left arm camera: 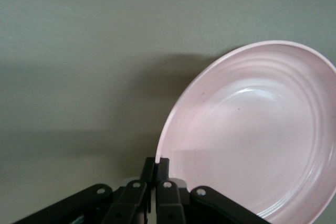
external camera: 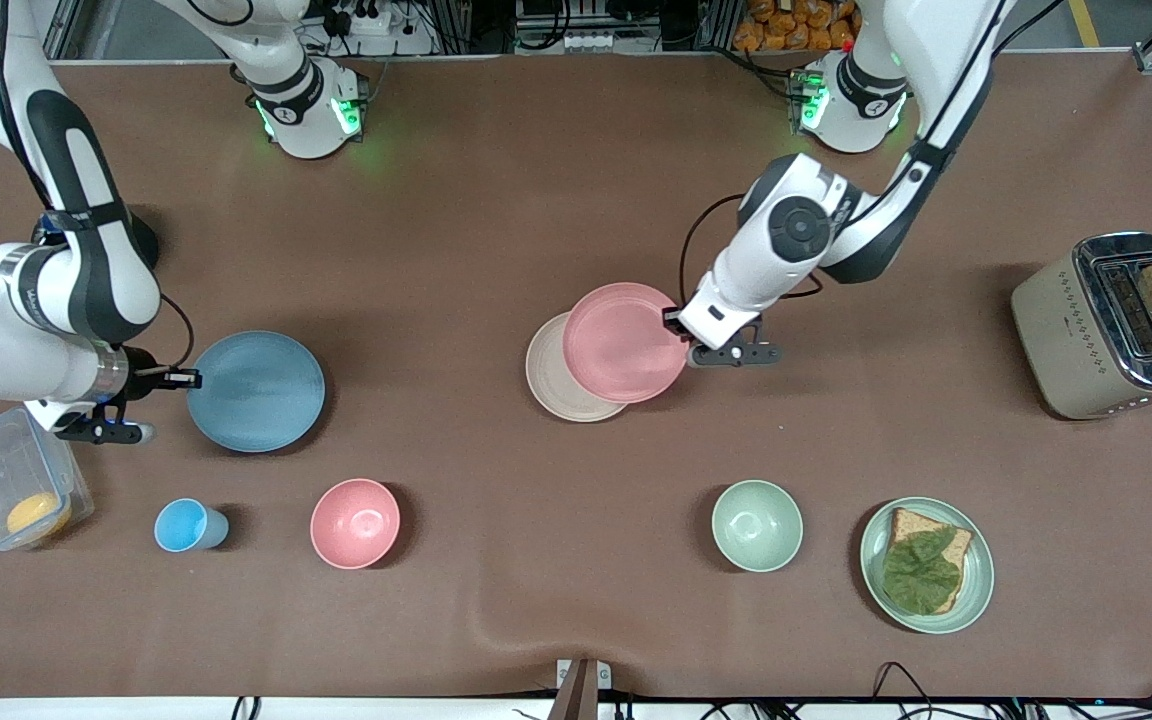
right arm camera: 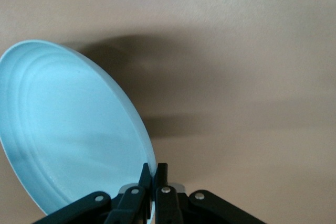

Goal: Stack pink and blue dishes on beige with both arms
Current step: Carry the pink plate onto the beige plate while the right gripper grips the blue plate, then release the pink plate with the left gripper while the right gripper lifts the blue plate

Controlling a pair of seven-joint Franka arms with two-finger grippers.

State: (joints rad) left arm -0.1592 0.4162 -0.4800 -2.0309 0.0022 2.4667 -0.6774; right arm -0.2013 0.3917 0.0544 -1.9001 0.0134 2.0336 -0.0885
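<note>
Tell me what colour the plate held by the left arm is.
Pale pink plate, clearest in the front view, pinched at its rim by the left tool.

Flat round matte plates: one pale pink [external camera: 624, 342], one light blue [external camera: 255, 391], one cream-beige [external camera: 554, 382]. Brown worktop [external camera: 496, 230]. Pale green plate [external camera: 976, 590] carries brown bread, dark green leaf.

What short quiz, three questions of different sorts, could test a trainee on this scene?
1. True or false: the left gripper is shut on the pink plate.
2. Which plate does the right gripper hold? A) beige B) blue C) green
3. Fill in: the pink plate partly overlaps the ____ plate.

Key:
1. True; it pinches the rim.
2. B, the blue plate.
3. Beige; the overlap is off-centre.
</note>
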